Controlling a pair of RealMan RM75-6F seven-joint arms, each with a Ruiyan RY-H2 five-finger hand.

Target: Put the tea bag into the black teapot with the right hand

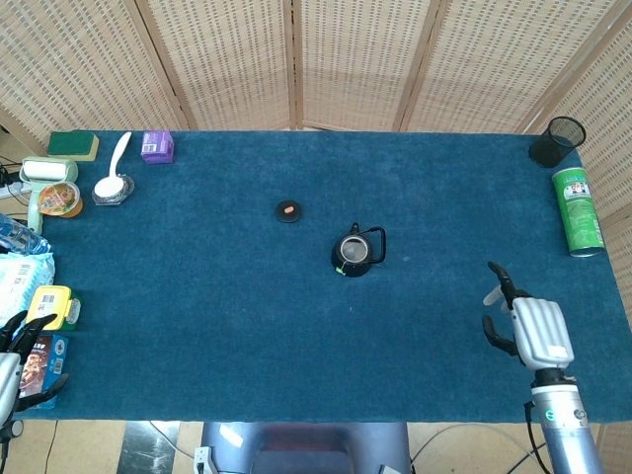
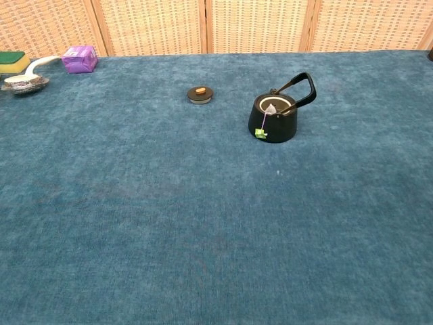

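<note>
From where I sit, the tea bag is already inside the black teapot, which stands open just right of center in the chest view, handle tilted up and to the right. The bag's string runs over the rim and its small green tag hangs against the pot's outer wall. The lid lies apart, up and to the left of the pot.

My right hand is at the lower right of the head view, well apart from the pot, holding nothing, fingers loosely apart and slightly curled. My left hand barely shows at the lower left edge beside the snack packets; it looks empty with fingers spread.

I judge the task essentially done. If the bag needed reseating, I'd treat it as very light, limp and easy to tear, and pinch the tag or string rather than the pouch. The pot looks rigid and fairly heavy for its size, with a smooth glossy wall; the arched handle would be the one safe hold.
</note>
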